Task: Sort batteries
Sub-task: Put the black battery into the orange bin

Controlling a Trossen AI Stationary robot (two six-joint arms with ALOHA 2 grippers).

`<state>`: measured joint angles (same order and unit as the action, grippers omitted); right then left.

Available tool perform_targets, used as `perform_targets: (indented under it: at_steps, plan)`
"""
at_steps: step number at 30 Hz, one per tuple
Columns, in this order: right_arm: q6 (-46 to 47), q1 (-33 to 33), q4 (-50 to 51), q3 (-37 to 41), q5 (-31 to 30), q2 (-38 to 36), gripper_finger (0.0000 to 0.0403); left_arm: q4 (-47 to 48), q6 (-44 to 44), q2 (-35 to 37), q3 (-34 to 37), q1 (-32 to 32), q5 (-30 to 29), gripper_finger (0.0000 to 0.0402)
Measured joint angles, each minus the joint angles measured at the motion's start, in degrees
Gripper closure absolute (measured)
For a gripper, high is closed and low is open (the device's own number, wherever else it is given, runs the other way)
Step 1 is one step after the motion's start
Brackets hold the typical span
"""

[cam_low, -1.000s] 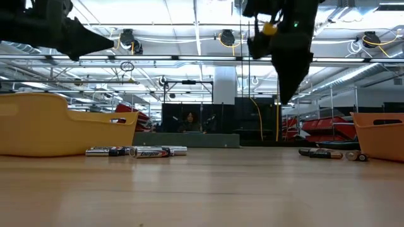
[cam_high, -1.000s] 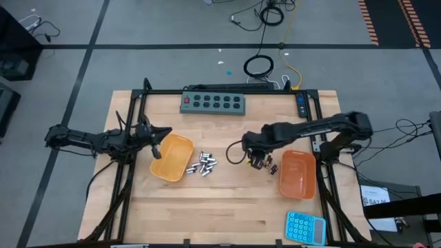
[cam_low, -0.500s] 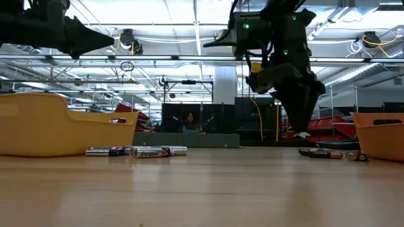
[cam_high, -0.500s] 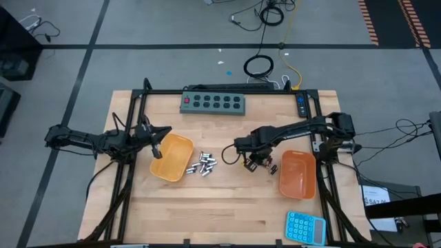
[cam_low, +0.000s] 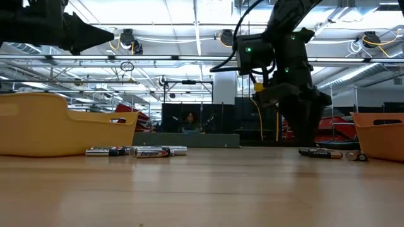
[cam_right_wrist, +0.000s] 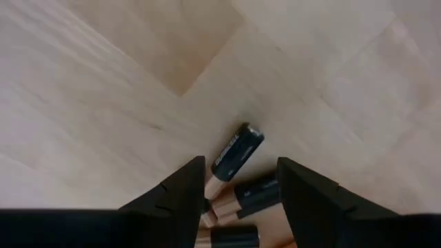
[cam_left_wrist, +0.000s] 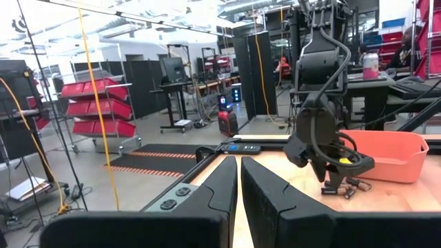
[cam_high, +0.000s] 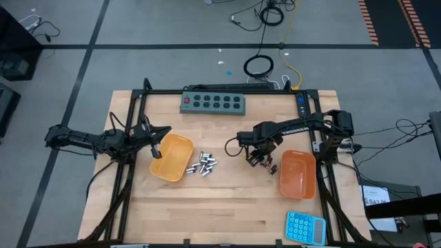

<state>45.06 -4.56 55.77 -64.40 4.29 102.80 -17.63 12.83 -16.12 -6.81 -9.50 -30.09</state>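
The right gripper (cam_right_wrist: 238,186) hangs low over dark batteries (cam_right_wrist: 236,153) on the table (cam_high: 227,207), fingers apart, holding nothing. The left gripper (cam_left_wrist: 239,180) waits pinched shut by the yellow tray (cam_high: 172,157).

A grey power strip with two rows of sockets (cam_high: 213,102) lies at the far edge of the wooden table (cam_high: 220,207), a blue calculator (cam_high: 304,227) sits at the near right corner, and cables (cam_high: 265,15) lie on the grey floor beyond the table.
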Motion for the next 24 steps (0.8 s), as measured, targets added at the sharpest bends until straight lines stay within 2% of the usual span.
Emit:
perform_targets:
  at_steps: [6,17,20,24]
  plan:
    - [0.6,0.0,-1.3,0.3,-1.5,0.0,0.0239,0.0,0.1,0.0,0.0,0.0,0.0,0.0369]
    - [1.2,-0.4,-9.2,6.1,-1.2,-0.3,0.0252,0.1,0.1,0.0,0.0,0.0,0.0,0.0369]
    - [-0.2,-0.3,-9.5,6.3,-2.0,-0.3,0.0287,0.1,0.1,0.0,0.0,0.0,0.0,0.0369]
    - [-2.7,-0.3,-10.2,6.3,-2.3,-0.3,0.0369,-0.2,0.1,0.0,0.0,0.0,0.1,0.0369]
